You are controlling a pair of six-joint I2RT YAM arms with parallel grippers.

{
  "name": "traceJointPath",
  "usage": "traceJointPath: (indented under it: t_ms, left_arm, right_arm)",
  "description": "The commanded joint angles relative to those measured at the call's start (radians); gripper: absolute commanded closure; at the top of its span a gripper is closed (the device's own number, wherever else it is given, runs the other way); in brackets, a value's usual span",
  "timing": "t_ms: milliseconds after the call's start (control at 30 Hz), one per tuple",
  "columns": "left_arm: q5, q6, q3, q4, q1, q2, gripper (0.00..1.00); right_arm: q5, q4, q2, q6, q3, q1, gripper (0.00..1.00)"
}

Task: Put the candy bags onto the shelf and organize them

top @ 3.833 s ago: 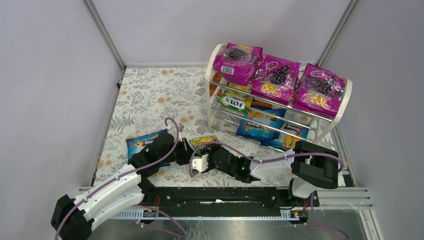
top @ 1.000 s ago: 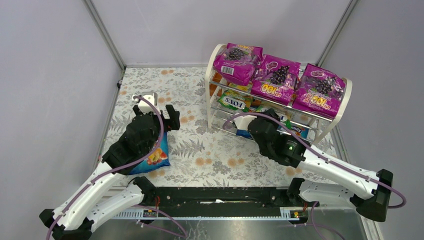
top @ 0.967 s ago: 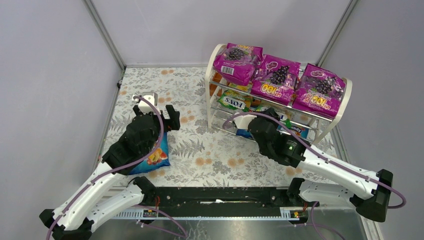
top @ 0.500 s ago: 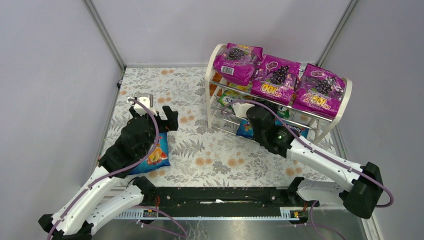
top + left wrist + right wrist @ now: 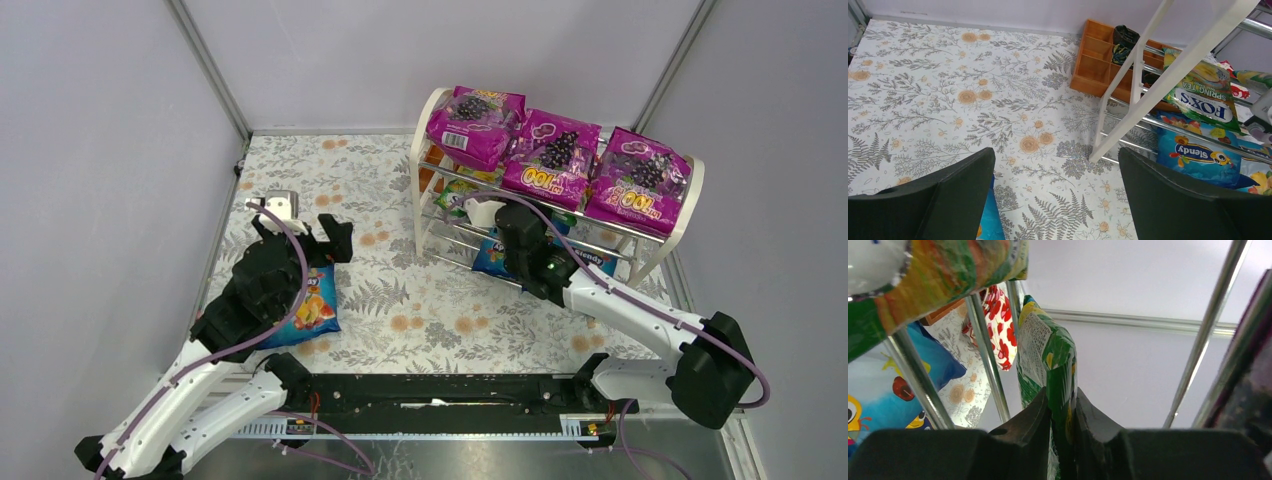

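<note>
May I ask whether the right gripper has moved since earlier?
Yes: the right gripper, holding a candy bag, moved into the shelf, away from its left panel.

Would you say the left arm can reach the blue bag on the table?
Probably yes: the left gripper is open and empty, and the blue bag lies close beneath the arm with nothing on it.

a lab robot cell: bare panel walls (image 5: 90, 150) on aluminium posts (image 5: 205, 65) box in a floral-covered counter (image 5: 290, 180), two white arms (image 5: 190, 375) bolted to a black rail (image 5: 440, 390).
</note>
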Motion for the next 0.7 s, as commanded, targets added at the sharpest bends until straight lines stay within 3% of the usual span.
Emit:
traceJointPath:
  t_ms: [0, 333, 533, 667]
  left_arm:
    - [0.017, 0.010, -0.006, 0.051, 0.006, -0.014, 0.02]
    - [0.026, 0.009, -0.007, 0.051, 0.006, -0.006, 0.02]
    - [0.029, 0.007, -0.007, 0.052, 0.005, 0.003, 0.02]
    - [0.027, 0.007, -0.008, 0.050, 0.007, 0.012, 0.02]
  right_arm:
    - [-0.086, -0.004, -0.010, 0.021, 0.007, -0.014, 0.95]
    - [-0.155, -0.221, -0.036, 0.184, 0.048, -0.017, 0.74]
    - [-0.221, -0.386, -0.047, 0.327, 0.117, -0.016, 0.49]
    - [-0.257, -0.491, -0.060, 0.403, 0.155, -0.015, 0.40]
